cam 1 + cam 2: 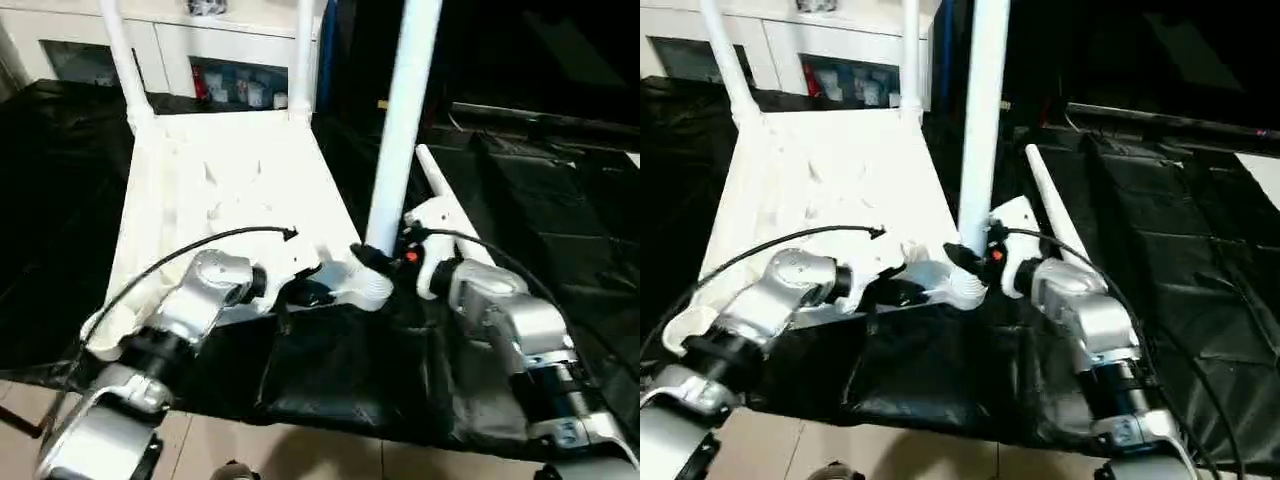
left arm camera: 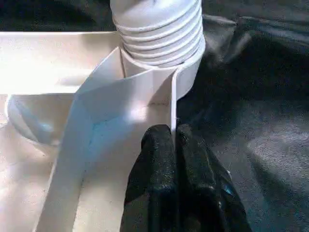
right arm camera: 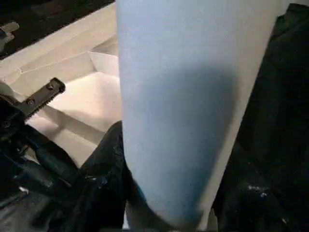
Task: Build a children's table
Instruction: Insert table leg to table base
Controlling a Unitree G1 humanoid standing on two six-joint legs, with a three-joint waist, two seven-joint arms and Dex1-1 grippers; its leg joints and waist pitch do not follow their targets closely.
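Leg [image 1: 405,120] clasped low by right gripper [image 1: 385,262]; light, stiff, slippery tube. Left gripper [image 2: 175,140] pinched on table top [image 1: 230,190] rib, beside socket [image 2: 159,43].

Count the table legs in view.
4: two upright in the far corners, one upright at the near right socket, one lying on the black sheet.

no legible text, labels, brands, numbers or signs anywhere
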